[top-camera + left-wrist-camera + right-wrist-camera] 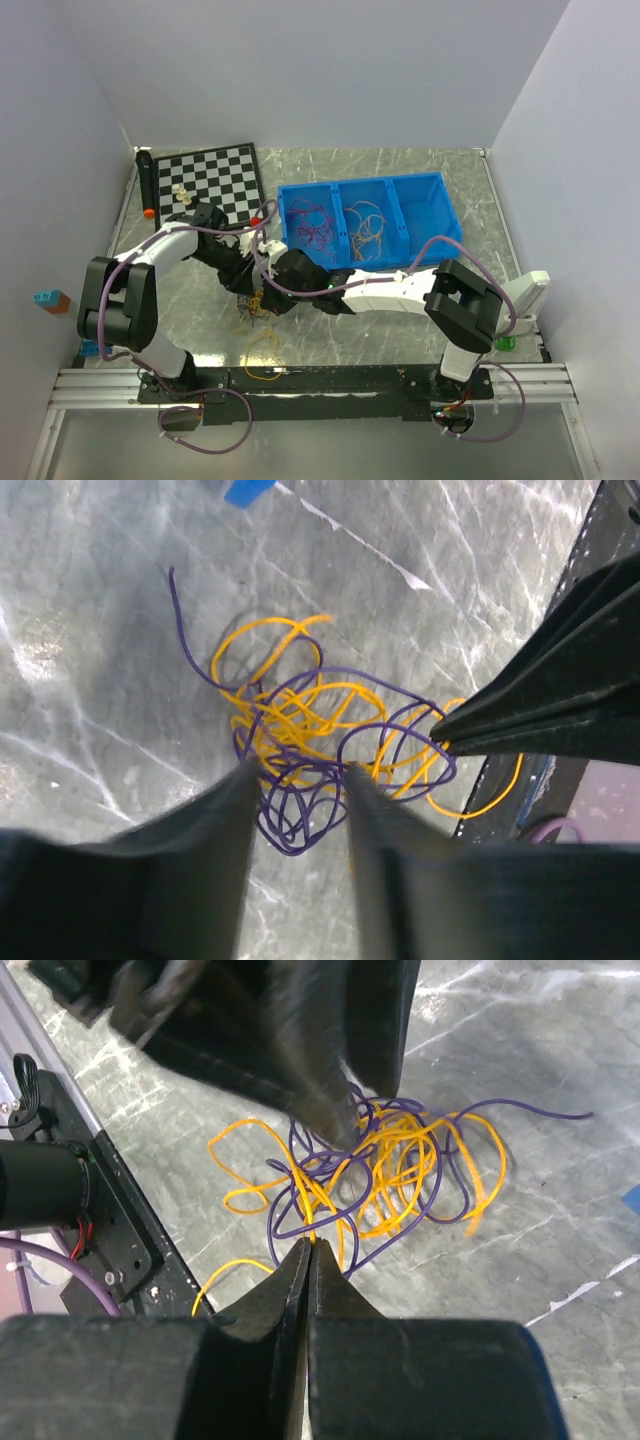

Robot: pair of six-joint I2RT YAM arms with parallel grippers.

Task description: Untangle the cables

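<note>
Yellow-purple cables point(392, 1152), right hand point(308, 1250) pinching edge.

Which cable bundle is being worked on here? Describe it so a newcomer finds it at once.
Start at the blue bin and come forward: the tangle hangs just above the tabletop where the left gripper and right gripper meet. It mixes yellow-orange and purple strands in one knot, whereas the loop nearer the front rail is plain yellow.

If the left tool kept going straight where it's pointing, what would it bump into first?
Probably the purple and yellow cables, whose loops lie right between the open left tool's tips; the table just after.
</note>
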